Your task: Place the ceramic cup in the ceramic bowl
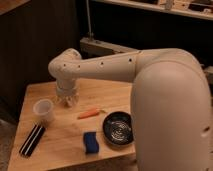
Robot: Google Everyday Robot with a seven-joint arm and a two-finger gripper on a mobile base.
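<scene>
The white ceramic cup stands upright on the left part of the wooden table. The black ceramic bowl sits near the table's front right, and nothing shows inside it. My gripper hangs from the white arm, pointing down over the table. It is just right of the cup and behind it, close to it and holding nothing that I can see.
An orange carrot lies between the cup and the bowl. A blue sponge lies at the front, left of the bowl. A black striped object lies at the front left corner. My arm's large white body fills the right side.
</scene>
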